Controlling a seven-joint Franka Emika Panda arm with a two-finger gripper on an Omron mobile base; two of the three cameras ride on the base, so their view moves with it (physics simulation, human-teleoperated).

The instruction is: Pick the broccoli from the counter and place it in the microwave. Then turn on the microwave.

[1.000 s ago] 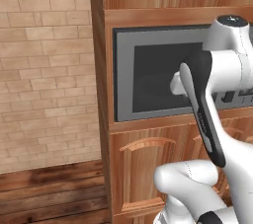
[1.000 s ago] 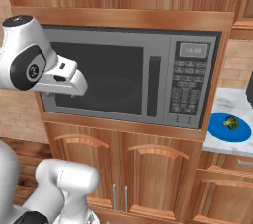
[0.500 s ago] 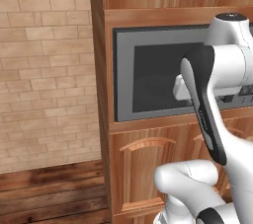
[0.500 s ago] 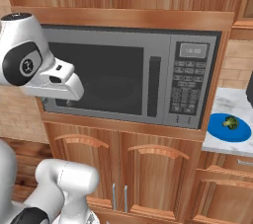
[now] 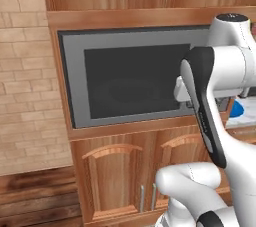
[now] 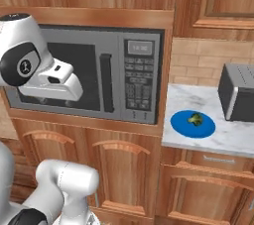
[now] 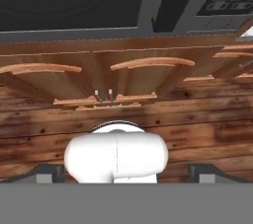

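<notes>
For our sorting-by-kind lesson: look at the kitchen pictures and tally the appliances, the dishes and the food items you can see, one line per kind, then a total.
Appliances: 2, the microwave and the toaster oven
Dishes: 1, the blue plate
Food: 1, the broccoli on that plate
Total: 4

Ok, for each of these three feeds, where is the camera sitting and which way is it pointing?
Left base view: behind the arm on its left, facing the microwave; the arm rises at lower right.
Right base view: behind on the right, facing the microwave's handle and keypad, with the broccoli on a blue plate on the counter; the arm rises at lower left.
Hand view: on the hand, tilted down past the microwave's lower edge to the cabinet doors and wood floor; the open fingers sit at the bottom.
All three share the microwave.
</notes>
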